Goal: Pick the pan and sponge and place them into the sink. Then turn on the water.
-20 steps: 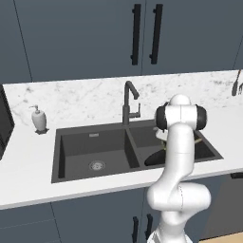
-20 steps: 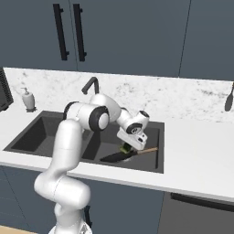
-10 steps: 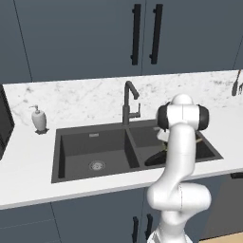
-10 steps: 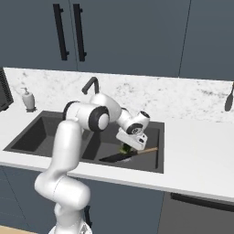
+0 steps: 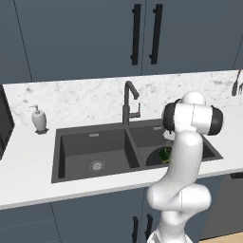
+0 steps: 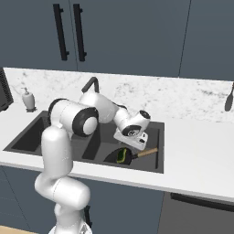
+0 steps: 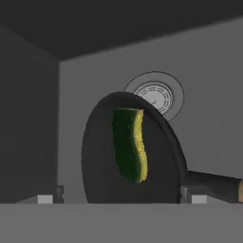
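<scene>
The sink [image 6: 151, 162] is a matt dark grey, stone-like, with a ringed round metal drain [image 7: 154, 94]. The frying pan [image 7: 161, 161] inside it has a dull black, smooth cooking surface and a light wooden handle [image 6: 147, 152]. The sponge [image 7: 129, 144] shows a porous yellow edge and a green face. The backsplash looks like polished white marble with grey veining. The gooseneck faucet [image 5: 128, 100] is dark satin metal. The soap dispenser [image 5: 39, 119] looks like glossy white ceramic. Cabinet doors [image 6: 132, 36] are matt slate blue.

sponge [image 7: 129, 144] now free of gripper [image 6: 131, 142]
</scene>
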